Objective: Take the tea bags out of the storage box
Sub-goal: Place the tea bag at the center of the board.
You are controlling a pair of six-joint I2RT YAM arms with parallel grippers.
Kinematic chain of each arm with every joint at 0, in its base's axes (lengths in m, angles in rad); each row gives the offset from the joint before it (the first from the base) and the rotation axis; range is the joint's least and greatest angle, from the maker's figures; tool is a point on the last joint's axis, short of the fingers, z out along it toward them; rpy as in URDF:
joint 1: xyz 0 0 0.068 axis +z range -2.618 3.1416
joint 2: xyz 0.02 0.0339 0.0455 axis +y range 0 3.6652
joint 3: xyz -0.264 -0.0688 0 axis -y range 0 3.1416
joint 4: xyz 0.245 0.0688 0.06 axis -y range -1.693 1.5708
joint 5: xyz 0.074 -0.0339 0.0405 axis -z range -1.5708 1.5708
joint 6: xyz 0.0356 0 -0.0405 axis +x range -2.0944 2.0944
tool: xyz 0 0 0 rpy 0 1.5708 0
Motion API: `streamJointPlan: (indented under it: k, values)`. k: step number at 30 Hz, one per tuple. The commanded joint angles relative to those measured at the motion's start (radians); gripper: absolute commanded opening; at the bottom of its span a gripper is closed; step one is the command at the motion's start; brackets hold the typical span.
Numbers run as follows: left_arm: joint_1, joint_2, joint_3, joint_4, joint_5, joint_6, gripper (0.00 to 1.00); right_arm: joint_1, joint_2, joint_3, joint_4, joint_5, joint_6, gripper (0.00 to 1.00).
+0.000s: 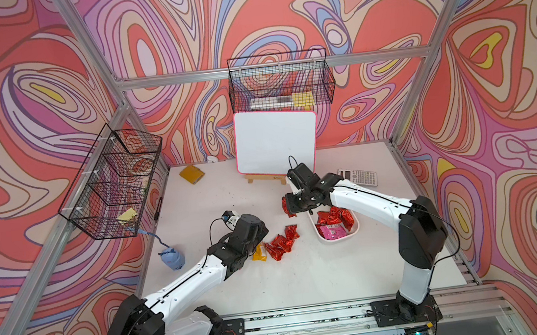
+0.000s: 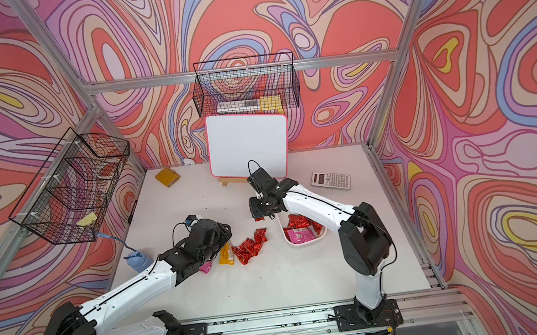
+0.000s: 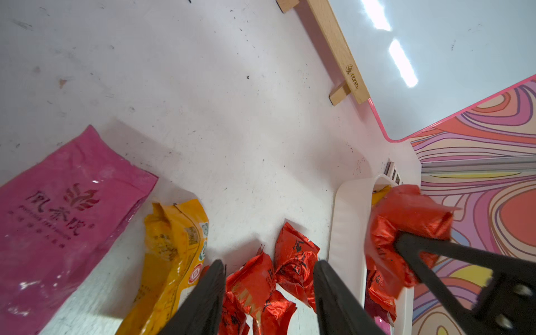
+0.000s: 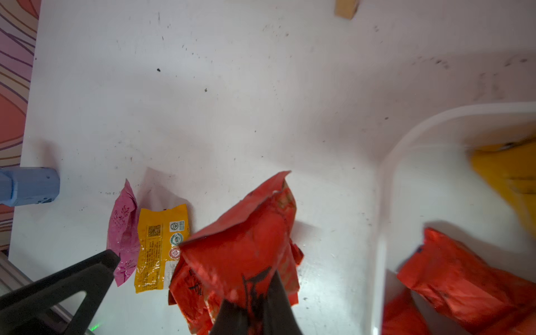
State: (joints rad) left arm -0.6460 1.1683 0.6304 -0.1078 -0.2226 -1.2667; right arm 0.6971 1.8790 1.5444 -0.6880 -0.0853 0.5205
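The white storage box [image 1: 327,239] stands right of the table's middle and holds several red tea bags [image 1: 334,217], a pink one [image 1: 331,232] and a yellow one [image 4: 510,174]. My right gripper [image 4: 255,290] is shut on a crinkly red tea bag [image 4: 246,232], which hangs above the table just left of the box's far end [image 1: 288,207]. On the table left of the box lie a pile of red tea bags [image 1: 282,242], a yellow one [image 1: 259,252] and a pink one [image 2: 205,267]. My left gripper [image 3: 269,265] hovers open over the red pile, with nothing between its fingers.
A whiteboard on a wooden easel [image 1: 274,143] stands at the back. A calculator [image 1: 359,176] lies at the back right and a flat yellow pad [image 1: 191,174] at the back left. A blue object [image 1: 172,257] sits at the left edge. Black wire baskets [image 1: 114,182] [image 1: 280,82] hang on the walls.
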Motion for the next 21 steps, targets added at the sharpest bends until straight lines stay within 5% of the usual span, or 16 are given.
streamJointPlan:
  k: [1,7,11,21]
  values:
    - [0.009,-0.024,-0.010,-0.056,-0.025,-0.015,0.53,0.020,0.092,0.048,0.025,-0.034,0.106,0.09]
    - [0.011,-0.059,-0.011,-0.082,-0.002,0.017,0.53,0.028,0.214,0.100,0.050,-0.014,0.160,0.12]
    - [0.011,-0.083,-0.029,-0.055,0.031,0.050,0.54,0.028,0.243,0.110,0.067,-0.030,0.169,0.30]
    - [0.011,-0.049,-0.016,0.086,0.152,0.124,0.59,0.008,0.066,0.037,0.072,0.032,0.128,0.44]
